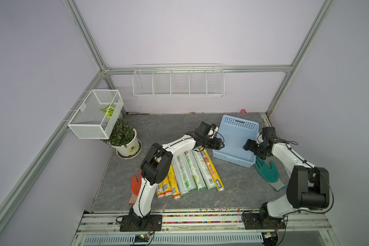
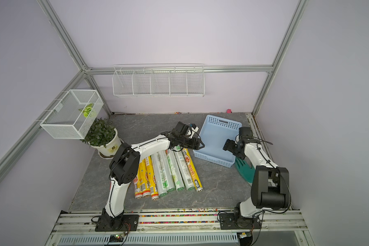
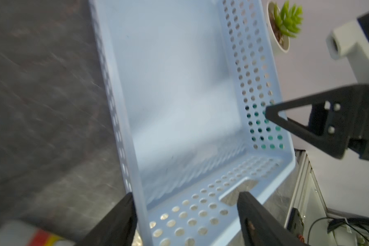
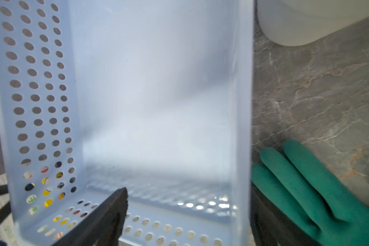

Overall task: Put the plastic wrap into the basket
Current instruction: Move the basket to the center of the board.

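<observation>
desk [image 1: 239, 187]: flat grey slab with pale, marble-like veining; it carries the loose items listed below.
wire rack [image 1: 178, 82]: long white wire trough on the rear wall, split by dividers into five compartments.
mesh box [image 1: 90, 125]: white, fine-meshed rectangular box hung from the left frame rail; a pale green leaf shape shows through it.
basket [image 1: 232, 159]: shallow light blue rectangular plastic, with a smooth floor, walls punched with round holes and a slot handle in the end wall. It stands at the right rear of the desk.
plastic wrap [image 1: 192, 172]: eight long slim cylinders lying side by side on the desk, just left of the basket and outside it, partly under the left arm. We count four glossy yellow printed rolls and four whitish-clear ones with green print.
potted plant [image 1: 124, 136]: dark leafy sprigs in a round white pot on a saucer, at the left rear.
green glove [image 1: 266, 172]: rubbery teal, lying flat just beside the basket's near right corner.
orange glove [image 1: 135, 183]: at the left front, mostly hidden by the left arm.
left claw [image 3: 186, 194]: black angular fingers spread apart, straddling the basket corner nearest the rolls; we see nothing clamped.
right claw [image 4: 189, 191]: fingers wide apart astride the opposite long wall, one inside and one outside by the green glove; it grips nothing.
</observation>
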Action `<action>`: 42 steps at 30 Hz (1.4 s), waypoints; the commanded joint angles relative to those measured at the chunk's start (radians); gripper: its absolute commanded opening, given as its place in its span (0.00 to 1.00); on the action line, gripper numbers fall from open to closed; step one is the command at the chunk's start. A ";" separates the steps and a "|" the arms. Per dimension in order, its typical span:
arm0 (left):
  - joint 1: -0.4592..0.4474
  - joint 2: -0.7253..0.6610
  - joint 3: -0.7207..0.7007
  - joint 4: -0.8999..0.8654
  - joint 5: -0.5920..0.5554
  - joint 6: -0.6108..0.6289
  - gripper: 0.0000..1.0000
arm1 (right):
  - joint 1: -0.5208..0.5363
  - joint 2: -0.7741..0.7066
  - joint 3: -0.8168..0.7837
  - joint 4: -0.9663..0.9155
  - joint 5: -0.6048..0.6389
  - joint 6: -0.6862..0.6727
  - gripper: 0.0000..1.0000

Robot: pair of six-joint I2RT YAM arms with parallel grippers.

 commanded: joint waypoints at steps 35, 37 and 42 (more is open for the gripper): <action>-0.182 -0.740 -0.609 -0.096 -0.581 -0.218 0.92 | 0.172 -0.187 -0.185 -0.111 0.053 0.016 0.90; -0.144 -0.749 -0.627 -0.110 -0.580 -0.217 0.89 | 0.172 -0.202 -0.187 -0.112 0.067 0.028 0.90; -0.105 -0.725 -0.613 -0.138 -0.572 -0.190 0.78 | 0.172 -0.230 -0.162 -0.144 0.147 0.025 0.90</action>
